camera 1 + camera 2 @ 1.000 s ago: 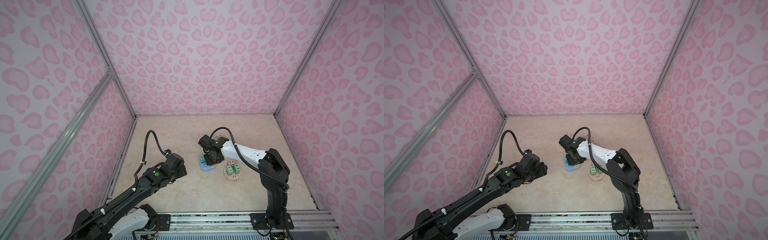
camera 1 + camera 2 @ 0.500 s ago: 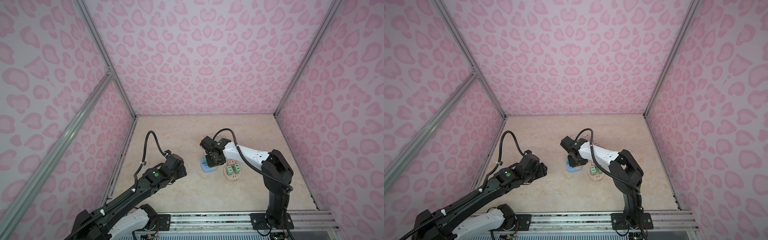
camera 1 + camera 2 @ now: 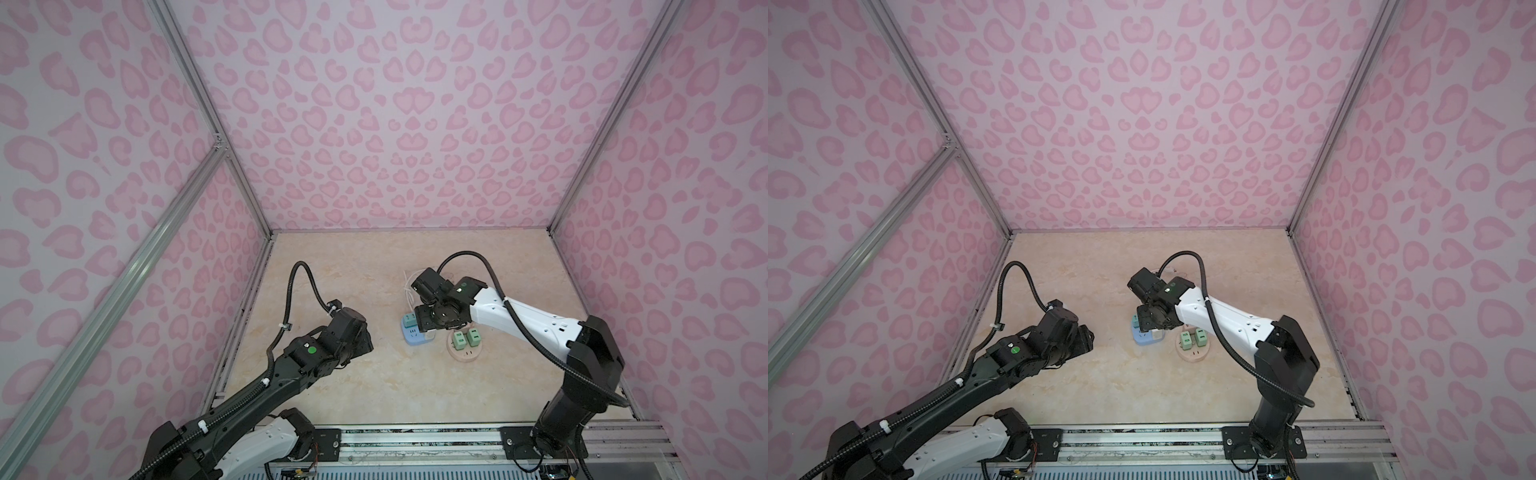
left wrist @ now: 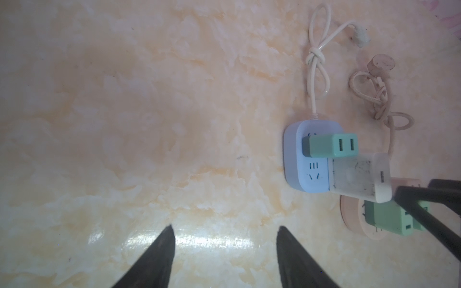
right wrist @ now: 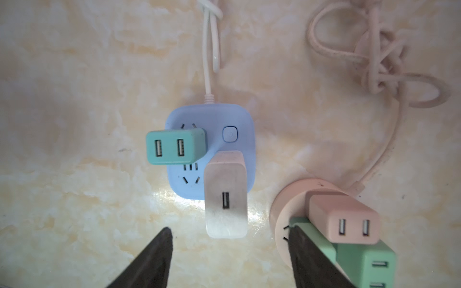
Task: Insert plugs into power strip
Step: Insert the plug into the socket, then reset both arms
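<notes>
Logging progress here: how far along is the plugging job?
Done, it seems: the teal plug and white plug stand in the blue power strip; the pinkish-tan plug and two mint green plugs sit in the round pink strip. In hand: nothing; the right gripper hangs open over the white plug, the left gripper open over bare table. Left: no loose plug shows; seating depth cannot be confirmed.

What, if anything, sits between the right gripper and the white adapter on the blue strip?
Nothing visible. The right gripper is open, facing the white adapter, which stands in the blue power strip beside the teal plug.
</notes>
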Robot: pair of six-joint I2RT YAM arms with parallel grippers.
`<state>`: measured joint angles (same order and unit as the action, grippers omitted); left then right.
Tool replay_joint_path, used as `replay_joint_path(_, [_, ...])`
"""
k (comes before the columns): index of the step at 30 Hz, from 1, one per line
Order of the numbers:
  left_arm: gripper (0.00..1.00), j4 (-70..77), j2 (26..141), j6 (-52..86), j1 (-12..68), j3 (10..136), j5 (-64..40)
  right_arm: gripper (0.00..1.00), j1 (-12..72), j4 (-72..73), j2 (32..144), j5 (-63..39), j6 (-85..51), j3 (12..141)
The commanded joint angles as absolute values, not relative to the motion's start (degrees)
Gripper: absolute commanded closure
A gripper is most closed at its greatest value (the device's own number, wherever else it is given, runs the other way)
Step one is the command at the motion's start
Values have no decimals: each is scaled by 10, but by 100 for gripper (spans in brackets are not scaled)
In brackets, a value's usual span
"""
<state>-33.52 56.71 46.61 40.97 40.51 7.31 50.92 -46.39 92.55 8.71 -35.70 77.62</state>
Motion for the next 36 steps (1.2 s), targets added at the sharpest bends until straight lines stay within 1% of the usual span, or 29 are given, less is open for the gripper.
replay_joint_path(1, [33, -333, 557, 445, 411, 411, 104, 25, 515, -437, 851, 88, -291, 747])
replay_joint_path(2, [23, -331, 553, 442, 412, 410, 118, 23, 519, -436, 823, 97, -278, 736])
replay_joint_path(3, [17, -330, 544, 442, 412, 407, 148, 5, 522, -435, 796, 108, -263, 725])
replay_joint_path(4, [10, -321, 534, 437, 412, 401, 178, 0, 524, -436, 765, 122, -250, 714])
replay_joint_path(5, [2, -311, 524, 430, 413, 394, 201, 0, 523, -434, 744, 140, -243, 703])
replay_joint_path(8, [2, -268, 487, 381, 412, 373, 277, 0, 517, -450, 681, 194, -216, 680])
replay_joint_path(10, [2, -224, 464, 347, 413, 358, 323, 0, 499, -455, 647, 212, -200, 664])
replay_joint_path(13, [2, -137, 444, 273, 413, 335, 360, 0, 463, -439, 602, 233, -181, 629])
replay_joint_path(15, [2, -92, 450, 213, 413, 328, 384, 0, 443, -409, 570, 269, -170, 595])
replay_joint_path(18, [2, -55, 485, 134, 412, 337, 460, 0, 404, -333, 519, 310, -151, 526])
replay_joint_path(20, [2, -18, 508, 90, 400, 336, 520, 0, 384, -267, 485, 309, -133, 471])
replay_joint_path(21, [2, 2, 515, 75, 381, 330, 535, 0, 379, -235, 468, 304, -127, 443])
replay_joint_path(23, [2, 36, 515, 72, 326, 316, 517, 0, 374, -188, 442, 290, -117, 399])
replay_joint_path(25, [2, 67, 508, 86, 252, 291, 495, 0, 372, -171, 428, 288, -109, 377])
replay_joint_path(29, [2, 156, 516, 98, 169, 233, 497, 0, 365, -186, 434, 285, -85, 374])
replay_joint_path(30, [2, 185, 525, 105, 150, 216, 479, 0, 362, -184, 437, 285, -77, 373])
replay_joint_path(33, [2, 274, 581, 129, 95, 183, 434, 0, 342, -188, 443, 275, -68, 373])
replay_joint_path(36, [2, 338, 675, 148, 67, 181, 435, 0, 312, -180, 444, 250, -52, 374])
